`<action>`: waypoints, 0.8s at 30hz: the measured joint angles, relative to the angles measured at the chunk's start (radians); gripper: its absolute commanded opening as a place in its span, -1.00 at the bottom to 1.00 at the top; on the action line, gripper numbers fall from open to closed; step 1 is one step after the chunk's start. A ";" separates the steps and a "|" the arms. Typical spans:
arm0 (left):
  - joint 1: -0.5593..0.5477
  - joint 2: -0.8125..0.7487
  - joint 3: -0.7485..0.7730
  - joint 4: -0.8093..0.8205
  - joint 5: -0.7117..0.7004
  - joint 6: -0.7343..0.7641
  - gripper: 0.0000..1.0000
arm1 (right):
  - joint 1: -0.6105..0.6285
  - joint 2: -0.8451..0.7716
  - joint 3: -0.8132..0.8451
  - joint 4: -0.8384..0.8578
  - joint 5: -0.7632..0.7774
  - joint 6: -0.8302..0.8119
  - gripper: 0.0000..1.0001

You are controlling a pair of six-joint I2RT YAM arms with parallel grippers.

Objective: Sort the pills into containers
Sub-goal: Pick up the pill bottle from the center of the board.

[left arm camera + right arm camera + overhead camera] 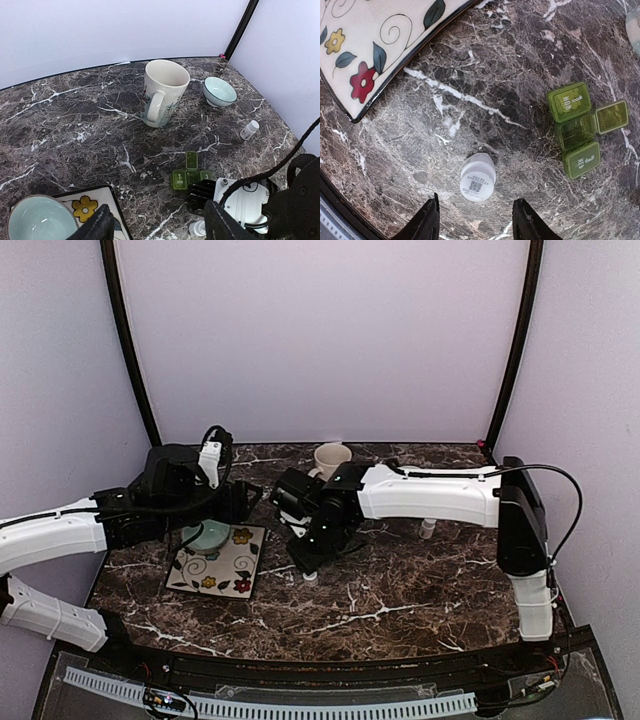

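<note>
Inspected the small dark green plastic pill box (575, 130) at the right of the right wrist view. Found three joined compartments, the two outer lids shut and the middle lid flipped open to the side. Could not tell from that angle whether the open compartment held anything. Saw no loose pills on the dark marble table (400, 590) in any view.

Located a small white pill bottle (478, 177) standing at lower centre of the same view, apart from the pill box. Noted the right gripper (476, 225) directly below it in frame, jaws apart and clamped on nothing. Noted the left gripper (160, 227) at the bottom edge of the left wrist view, jaws likewise apart and empty, with a white square flower-patterned plate (100, 197) at lower left.

Recorded a second small white bottle (249, 129) at the right of that view, well apart from the pill box.

Judged the task barely begun: one compartment opened, neither bottle in a grip, no pill seen placed. Left to do: gripping and opening the bottles, filling the compartments, shutting the lids.
</note>
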 measured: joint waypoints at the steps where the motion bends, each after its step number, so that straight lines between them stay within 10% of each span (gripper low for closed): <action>1: 0.000 -0.006 -0.006 0.004 -0.003 0.000 0.26 | 0.000 0.008 0.009 -0.014 -0.002 0.001 -0.01; 24: 0.000 -0.032 -0.049 0.030 -0.014 -0.002 0.26 | -0.009 0.106 0.079 -0.081 -0.011 -0.003 -0.05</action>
